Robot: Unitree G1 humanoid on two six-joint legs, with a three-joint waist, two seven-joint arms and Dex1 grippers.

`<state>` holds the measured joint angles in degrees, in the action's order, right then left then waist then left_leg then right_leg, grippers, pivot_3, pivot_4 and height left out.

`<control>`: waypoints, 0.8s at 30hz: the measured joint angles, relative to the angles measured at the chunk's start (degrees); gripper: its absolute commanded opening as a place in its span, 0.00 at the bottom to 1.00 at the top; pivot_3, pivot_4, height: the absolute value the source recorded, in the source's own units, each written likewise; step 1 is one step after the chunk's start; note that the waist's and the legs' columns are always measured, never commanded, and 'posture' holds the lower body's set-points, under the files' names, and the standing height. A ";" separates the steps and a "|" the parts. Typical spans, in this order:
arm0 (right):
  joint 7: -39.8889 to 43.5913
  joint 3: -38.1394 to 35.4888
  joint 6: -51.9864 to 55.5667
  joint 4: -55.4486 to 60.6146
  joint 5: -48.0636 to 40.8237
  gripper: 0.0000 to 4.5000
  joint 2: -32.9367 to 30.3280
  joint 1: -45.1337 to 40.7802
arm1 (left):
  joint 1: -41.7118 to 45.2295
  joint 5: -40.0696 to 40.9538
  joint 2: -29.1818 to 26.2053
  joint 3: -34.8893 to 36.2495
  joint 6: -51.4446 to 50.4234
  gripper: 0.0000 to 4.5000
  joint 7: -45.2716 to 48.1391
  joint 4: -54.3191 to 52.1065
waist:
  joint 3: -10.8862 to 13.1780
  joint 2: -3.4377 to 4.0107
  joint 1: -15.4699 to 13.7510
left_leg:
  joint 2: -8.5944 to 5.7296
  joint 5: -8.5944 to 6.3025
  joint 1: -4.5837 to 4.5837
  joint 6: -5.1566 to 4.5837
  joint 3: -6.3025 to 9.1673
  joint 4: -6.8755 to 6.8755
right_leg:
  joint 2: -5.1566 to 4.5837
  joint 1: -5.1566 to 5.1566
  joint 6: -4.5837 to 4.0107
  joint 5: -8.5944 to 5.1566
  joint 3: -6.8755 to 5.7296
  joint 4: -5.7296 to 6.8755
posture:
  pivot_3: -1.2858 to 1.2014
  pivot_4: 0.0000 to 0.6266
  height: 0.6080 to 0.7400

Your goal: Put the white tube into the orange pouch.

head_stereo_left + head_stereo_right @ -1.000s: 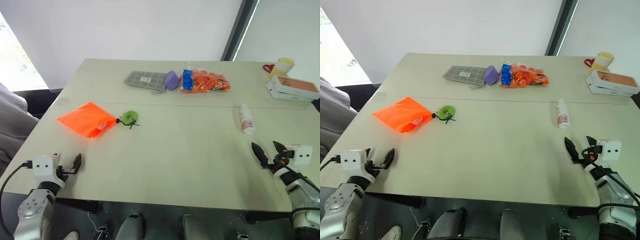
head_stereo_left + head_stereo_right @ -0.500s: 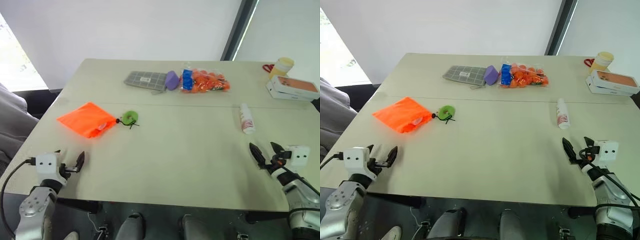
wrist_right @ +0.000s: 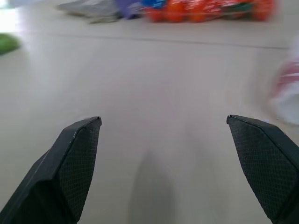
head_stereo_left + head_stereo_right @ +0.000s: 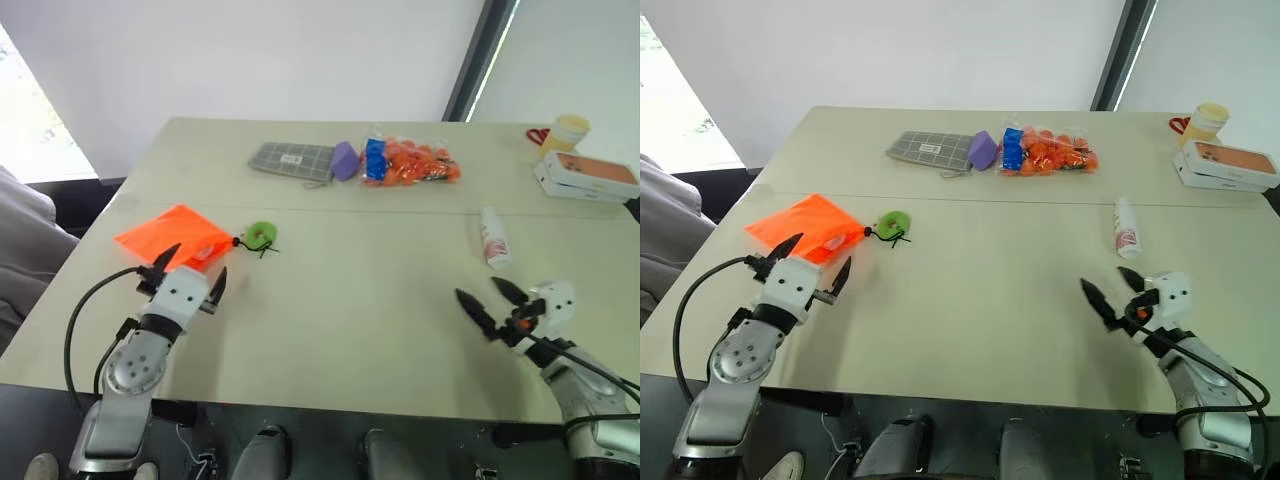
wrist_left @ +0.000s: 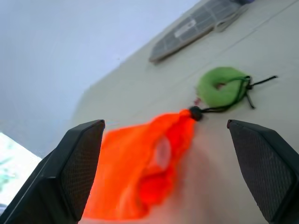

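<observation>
since a second ago, left gripper (image 4: pixel 190 270) up and in from the table's near left edge to just before the orange pouch (image 4: pixel 172 237), fingers spread wide, nothing between them; right gripper (image 4: pixel 490 298) shifted toward the table's middle, likewise spread and empty. white tube (image 4: pixel 492 238) lying flat on the table (image 4: pixel 350 300), right of centre, capped end toward the far side, just beyond the right gripper and apart from it. pouch flat on the left side, well apart from the tube, black cord running to a green ring (image 4: pixel 261 235) just beside it. farther back, near the middle: grey checked case (image 4: pixel 291 159), purple block (image 4: pixel 344 159), clear bag of orange pieces (image 4: pixel 412 163), close together in a row. far right corner: flat white box with orange top (image 4: pixel 586 176), yellowish cup (image 4: pixel 564 132) behind it.
</observation>
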<state>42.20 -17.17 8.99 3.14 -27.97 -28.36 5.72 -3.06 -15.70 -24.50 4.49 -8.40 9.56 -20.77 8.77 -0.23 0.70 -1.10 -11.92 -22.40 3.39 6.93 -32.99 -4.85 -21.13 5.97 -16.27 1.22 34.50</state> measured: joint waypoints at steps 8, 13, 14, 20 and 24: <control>1.66 7.93 5.29 8.47 -0.30 0.99 0.23 -1.79 | 5.23 -7.96 -1.64 -1.90 -8.20 1.00 -0.63 4.29 | 0.04 -0.08 -0.13 | 0.02 -0.01 0.01 0.01 0.05 0.00 | 0.06 -0.18 0.03 -0.01 -0.04 0.05 | 0.52 0.24 0.88; 1.91 13.46 6.53 11.53 0.06 0.99 1.14 -4.84 | 7.91 -9.40 -2.21 -3.55 -10.23 1.00 -0.09 7.64 | 0.06 -0.14 -0.13 | 0.02 0.00 -0.01 0.00 0.06 0.01 | 0.05 -0.17 0.05 0.01 -0.04 0.05 | 0.52 0.24 0.88; 2.10 14.16 6.80 11.76 0.20 0.99 1.14 -4.89 | 8.27 -9.50 -2.19 -3.57 -10.44 1.00 -0.11 8.22 | 0.06 -0.16 -0.19 | 0.02 0.00 -0.01 0.00 0.08 0.01 | 0.06 -0.16 0.07 0.00 -0.04 0.06 | 0.52 0.24 0.88; 4.54 19.95 6.70 12.71 2.41 0.99 0.88 -6.18 | 11.83 -10.15 -1.83 -3.83 -12.86 1.00 -0.46 11.96 | 0.07 -0.25 -0.16 | 0.02 0.00 0.01 0.00 0.09 -0.01 | 0.07 -0.13 0.09 0.00 -0.05 0.29 | 0.52 0.24 0.88; 5.04 21.20 6.09 12.71 3.42 0.99 0.90 -6.20 | 13.10 -10.18 -1.83 -3.80 -13.66 1.00 -1.05 12.92 | 0.07 -0.32 -0.08 | 0.02 0.00 0.04 0.00 0.11 -0.02 | 0.08 -0.20 0.12 -0.02 -0.05 0.52 | 0.52 0.24 0.88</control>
<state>47.24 4.02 15.08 15.85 -24.55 -27.46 -0.48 10.04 -25.88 -26.33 0.69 -22.06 8.51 -7.85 8.83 -0.55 0.62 -1.08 -11.92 -22.36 3.39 7.04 -33.02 -4.77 -21.33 6.09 -16.30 1.17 35.02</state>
